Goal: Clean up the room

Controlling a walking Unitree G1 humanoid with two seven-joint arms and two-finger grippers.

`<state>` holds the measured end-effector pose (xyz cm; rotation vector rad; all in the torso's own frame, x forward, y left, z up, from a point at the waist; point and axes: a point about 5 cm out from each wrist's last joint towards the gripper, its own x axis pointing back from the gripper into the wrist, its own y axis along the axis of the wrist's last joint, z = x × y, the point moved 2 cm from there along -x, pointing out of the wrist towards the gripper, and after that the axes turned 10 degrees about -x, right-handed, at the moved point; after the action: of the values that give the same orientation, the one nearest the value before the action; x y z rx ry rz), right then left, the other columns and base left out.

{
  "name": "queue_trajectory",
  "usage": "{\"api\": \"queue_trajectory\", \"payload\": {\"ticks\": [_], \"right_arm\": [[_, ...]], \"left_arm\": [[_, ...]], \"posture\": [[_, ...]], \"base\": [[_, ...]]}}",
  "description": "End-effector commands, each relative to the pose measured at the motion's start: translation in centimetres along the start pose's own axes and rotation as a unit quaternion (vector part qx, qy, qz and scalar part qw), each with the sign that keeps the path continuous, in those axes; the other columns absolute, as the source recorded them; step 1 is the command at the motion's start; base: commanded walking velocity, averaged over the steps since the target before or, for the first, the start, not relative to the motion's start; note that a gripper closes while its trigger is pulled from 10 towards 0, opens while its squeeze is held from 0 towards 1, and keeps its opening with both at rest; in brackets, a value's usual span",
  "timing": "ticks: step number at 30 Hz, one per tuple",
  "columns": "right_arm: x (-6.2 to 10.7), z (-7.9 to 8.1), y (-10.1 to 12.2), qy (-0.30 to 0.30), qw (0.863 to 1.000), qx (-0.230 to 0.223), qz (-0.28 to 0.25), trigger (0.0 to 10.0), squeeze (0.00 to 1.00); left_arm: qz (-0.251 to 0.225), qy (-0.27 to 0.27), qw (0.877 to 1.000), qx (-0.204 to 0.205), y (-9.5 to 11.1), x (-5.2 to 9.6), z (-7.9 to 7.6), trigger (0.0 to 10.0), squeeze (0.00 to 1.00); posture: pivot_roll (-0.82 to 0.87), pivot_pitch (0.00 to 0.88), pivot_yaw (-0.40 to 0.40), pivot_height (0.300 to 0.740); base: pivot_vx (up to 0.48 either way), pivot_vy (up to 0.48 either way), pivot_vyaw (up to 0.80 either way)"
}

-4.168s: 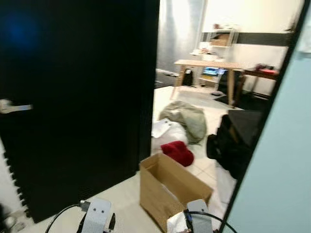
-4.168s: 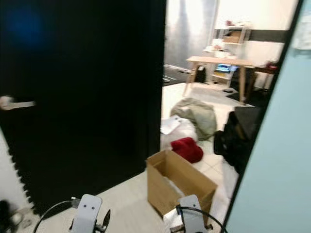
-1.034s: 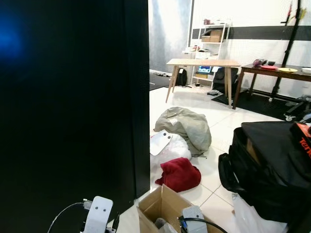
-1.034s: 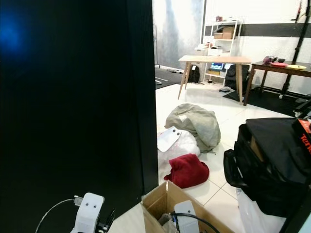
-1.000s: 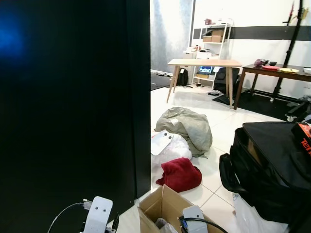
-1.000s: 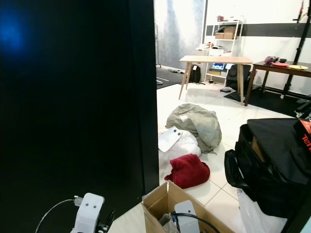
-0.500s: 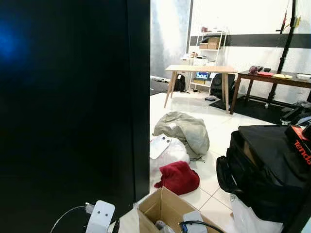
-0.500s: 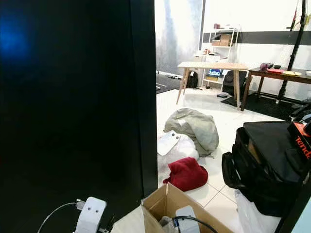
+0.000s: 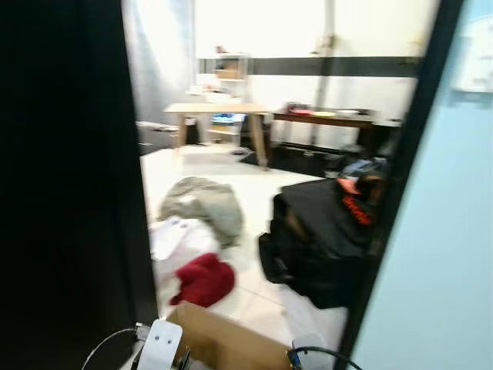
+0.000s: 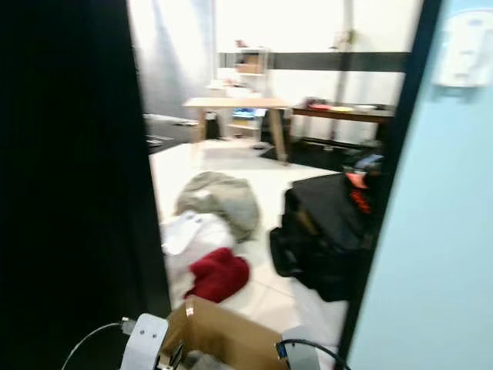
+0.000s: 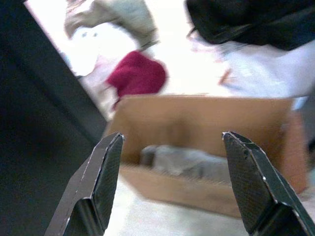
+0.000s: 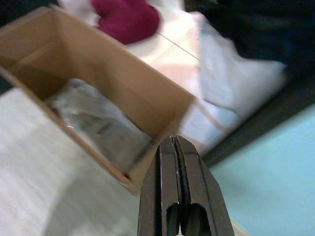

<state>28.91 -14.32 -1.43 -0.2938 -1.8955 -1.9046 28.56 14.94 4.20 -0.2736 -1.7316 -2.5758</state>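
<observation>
A cardboard box (image 9: 223,344) stands open on the floor just in front of me, with grey crumpled material (image 11: 181,162) inside it. Beyond it lie a red cloth (image 9: 204,279), a white bag (image 9: 176,236) and an olive-grey bundle (image 9: 202,205). My left gripper (image 11: 172,135) is open and held low, short of the box's near wall. On the other side, my right gripper (image 12: 173,143) is shut on nothing, over the box's near corner (image 12: 129,178). The eye views are blurred.
A black door (image 9: 69,193) fills the left side, and a pale blue wall (image 9: 439,254) with a dark door frame stands on the right. A large black bag (image 9: 323,247) and a white plastic bag (image 12: 236,78) lie right of the box. A wooden table (image 9: 212,110) stands far back.
The whole picture has slid left and blurred, so the camera has turned right; the blue wall now shows. Both grippers hang low as before.
</observation>
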Motion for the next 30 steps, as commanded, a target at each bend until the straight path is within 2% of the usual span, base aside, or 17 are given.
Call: {"api": "queue_trajectory", "payload": {"ticks": [1,16,20,24,30], "right_arm": [[0.0,0.0,-0.2,-0.003,1.0,-0.014,0.004,10.0,0.0],[0.2,0.0,-0.5,-0.001,1.0,-0.014,0.012,10.0,0.0],[0.3,0.0,-1.0,0.0,0.999,-0.023,0.03,10.0,0.0],[0.4,-0.2,-2.4,-0.012,0.998,-0.016,0.066,10.0,0.0],[0.5,-0.5,-2.5,-0.023,0.997,-0.024,0.068,10.0,0.0]], "left_arm": [[0.013,-0.001,1.0,-0.001,-0.6,0.2,-0.2,10.0,0.0],[0.016,-0.003,1.0,-0.001,-0.9,0.6,-0.2,10.0,0.0],[0.023,-0.018,0.999,-0.014,-1.3,0.7,-0.5,10.0,0.0],[0.054,-0.036,0.998,-0.027,-2.7,0.9,-1.4,10.0,0.0],[0.055,-0.038,0.998,-0.021,-2.6,0.7,-1.5,10.0,0.0]], "posture": [[0.05,0.042,-0.03,0.74],[0.05,0.043,-0.032,0.74],[0.05,0.043,-0.031,0.74],[0.05,0.044,-0.026,0.74],[0.05,0.051,-0.023,0.74]], "base": [[0.0,0.0,-0.8],[0.0,0.0,-0.8],[0.0,0.0,-0.8],[0.0,0.0,-0.8],[0.0,0.0,-0.8]]}}
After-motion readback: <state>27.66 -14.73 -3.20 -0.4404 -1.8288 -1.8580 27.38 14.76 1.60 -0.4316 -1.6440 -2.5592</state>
